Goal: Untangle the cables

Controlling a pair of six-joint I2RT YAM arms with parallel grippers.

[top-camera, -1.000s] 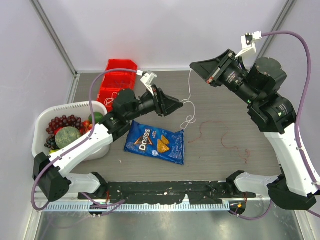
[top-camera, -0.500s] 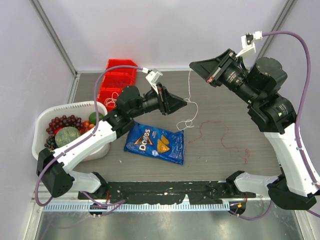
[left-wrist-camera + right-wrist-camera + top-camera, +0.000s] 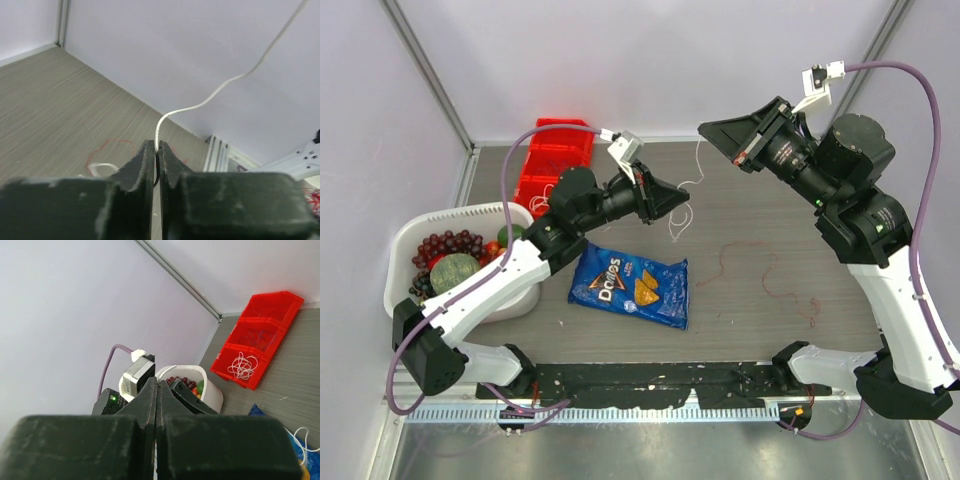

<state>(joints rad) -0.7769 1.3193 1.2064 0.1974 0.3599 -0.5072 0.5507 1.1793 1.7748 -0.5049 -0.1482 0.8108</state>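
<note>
Above the middle of the surface (image 3: 790, 205), you are holding the white cord (image 3: 187, 108) off the wood with both arms. Your left end effector (image 3: 156, 146) is clenching it right at the fingertips, and the cord is leaving that pinch and climbing away to the upper right. Your right end effector (image 3: 704, 131) is clamped fully together, raised near the back wall. From overhead the cord is running up to its tip, so it is most likely gripping the far stretch, and its own camera is showing a bit of white cord at the fingertips. A few small loops are dangling just beside your left fingertips. The red cord (image 3: 745, 245) is lying slack on the surface to the right of the chip bag (image 3: 630, 290), apart from the white one.

You are dealing with something very light and limp. The cord is sagging in a curve between the two grips, carrying no shape of its own. Being thin and probably smooth, it is likely sliding through any half-hearted pinch, so you are wanting a firm grip on a single strand. You are better off taking hold on a plain run just beside the loops, not on the tangle itself, since squeezing or jerking there is risking tightening it.
</note>
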